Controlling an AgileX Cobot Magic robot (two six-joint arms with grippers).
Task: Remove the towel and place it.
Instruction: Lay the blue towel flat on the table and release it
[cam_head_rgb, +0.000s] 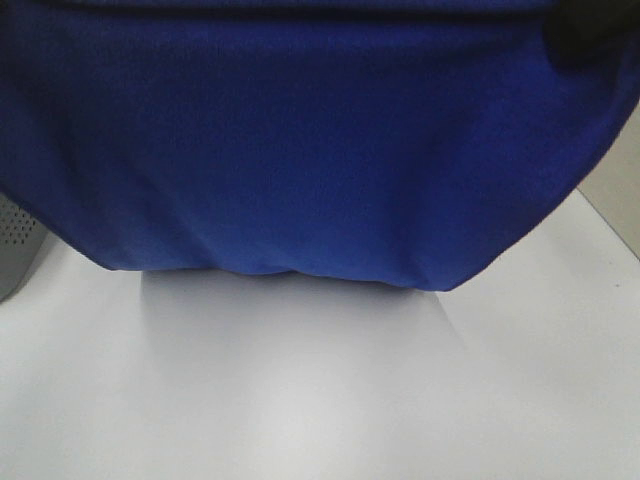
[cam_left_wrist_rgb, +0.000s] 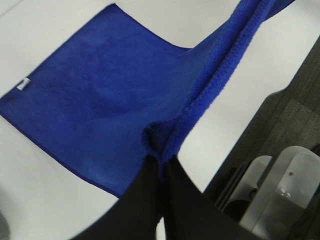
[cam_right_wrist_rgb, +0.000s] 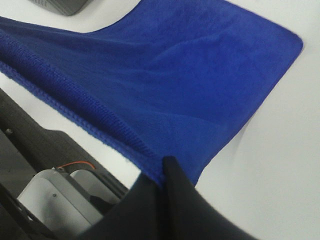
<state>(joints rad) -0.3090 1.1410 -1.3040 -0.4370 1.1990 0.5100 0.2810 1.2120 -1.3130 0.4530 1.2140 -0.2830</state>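
Note:
The royal-blue plush towel (cam_head_rgb: 300, 140) hangs close in front of the high camera and fills the upper half of that view, its lower edge sagging over the white table (cam_head_rgb: 320, 400). In the left wrist view my left gripper (cam_left_wrist_rgb: 161, 162) is shut on one corner of the towel (cam_left_wrist_rgb: 100, 100), whose far part lies on the table with a small white tag (cam_left_wrist_rgb: 23, 84) near a corner. In the right wrist view my right gripper (cam_right_wrist_rgb: 162, 172) is shut on another corner of the towel (cam_right_wrist_rgb: 175, 85). Between the two grips the stitched edge stretches taut.
A grey perforated box (cam_head_rgb: 15, 250) stands at the table's left edge, seen also as a grey box (cam_right_wrist_rgb: 62, 5) in the right wrist view. The table's near edge, dark floor and the robot's grey base (cam_left_wrist_rgb: 285, 190) show beyond the held edge.

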